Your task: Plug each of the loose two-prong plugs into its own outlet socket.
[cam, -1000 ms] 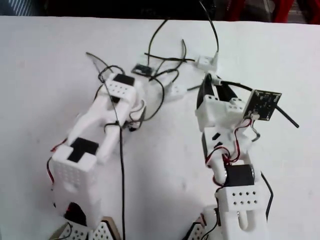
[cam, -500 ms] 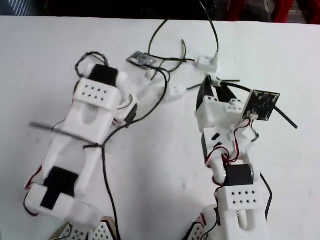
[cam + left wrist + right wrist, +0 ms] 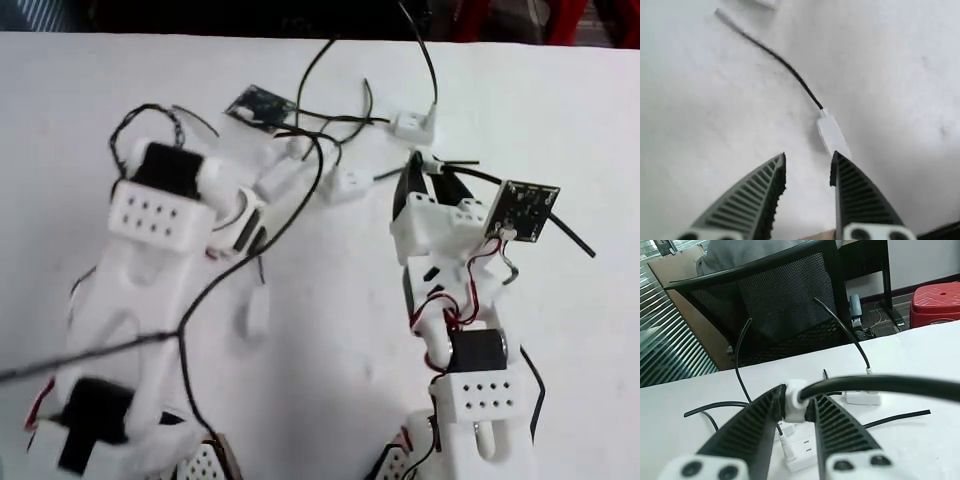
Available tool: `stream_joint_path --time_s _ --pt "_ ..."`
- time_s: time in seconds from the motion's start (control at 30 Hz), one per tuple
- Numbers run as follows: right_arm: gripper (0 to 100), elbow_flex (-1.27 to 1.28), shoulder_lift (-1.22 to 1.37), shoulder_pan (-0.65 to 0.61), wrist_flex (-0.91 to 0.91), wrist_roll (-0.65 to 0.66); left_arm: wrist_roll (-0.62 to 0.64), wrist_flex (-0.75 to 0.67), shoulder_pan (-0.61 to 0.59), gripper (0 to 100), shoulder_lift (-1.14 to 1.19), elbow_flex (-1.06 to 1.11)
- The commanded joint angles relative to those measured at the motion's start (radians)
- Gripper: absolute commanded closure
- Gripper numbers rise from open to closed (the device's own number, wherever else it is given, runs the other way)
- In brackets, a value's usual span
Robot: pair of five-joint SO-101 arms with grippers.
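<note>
High view: your right end effector [image 3: 424, 172] sits toward the far edge of the tabletop [image 3: 100, 100], with the far socket block [image 3: 412, 125] just beyond it.
Left wrist view: left end effector [image 3: 807, 162] gapes, empty. Loose plug [image 3: 832, 136] lies just ahead, long axis pointing away.
Right wrist view: jaws clamp the held plug [image 3: 794, 407]. Near socket block [image 3: 802, 452] lies close under the tips.

Loose plug [image 3: 832, 136] on table [image 3: 715, 100] just ahead of left gripper [image 3: 807, 165]; outlet socket [image 3: 862, 397] beyond right gripper [image 3: 796, 409].

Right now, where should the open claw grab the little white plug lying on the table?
Probably the white plug by its body, pinched across the narrow sides from above: it lies flat, and the black cable leaves one end. The left gripper is open right by it.
</note>
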Motion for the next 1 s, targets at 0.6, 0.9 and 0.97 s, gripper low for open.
stream_joint_path --time_s 0.6,0.9,0.97 --pt "98.1 -0.011 -0.027 0.004 -0.022 -0.002 -0.137 -0.537 -0.131 84 -0.116 0.77" --pt "98.1 -0.011 -0.027 0.004 -0.022 -0.002 -0.132 -0.769 -0.002 84 -0.114 0.844" --pt "98.1 -0.011 -0.027 0.005 -0.022 -0.002 -0.13 -0.773 0.064 84 -0.114 0.842"
